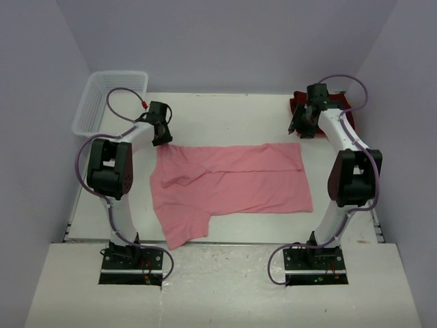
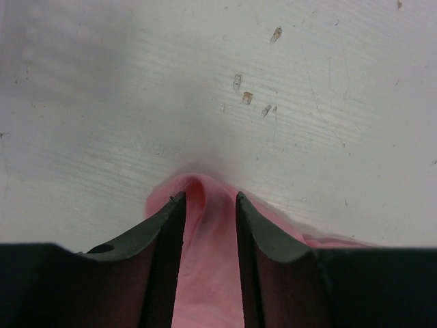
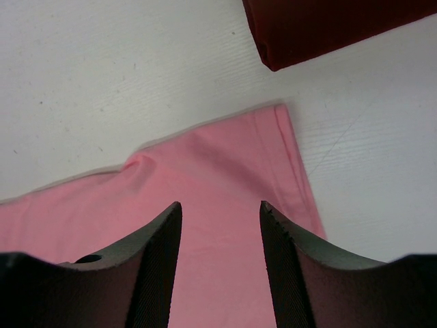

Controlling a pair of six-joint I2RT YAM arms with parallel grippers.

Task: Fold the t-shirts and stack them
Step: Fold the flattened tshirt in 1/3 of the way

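L jaws: closing on a pinched ridge of the pink t-shirt (image 2: 207,273), cloth bunched betw. the tips, prob. to lift that corner for a fold. R jaws: spread, gripping nothing, poised over the opposite hem corner. Maroon t-shirt (image 3: 328,27) lies beyond them, folded, not touching pink. Pink rests flat on tabletop (image 1: 225,116), lightly creased.

I find the white counter (image 1: 225,119) lightly scuffed, with a few small brown specks (image 2: 246,98). Lying directly on it: a light pink t-shirt (image 1: 232,181), spread creased across the middle with one sleeve toward the near edge. A folded dark maroon t-shirt (image 1: 295,106) lies at the far right corner. A white lattice basket (image 1: 85,113) stands at the far left corner.
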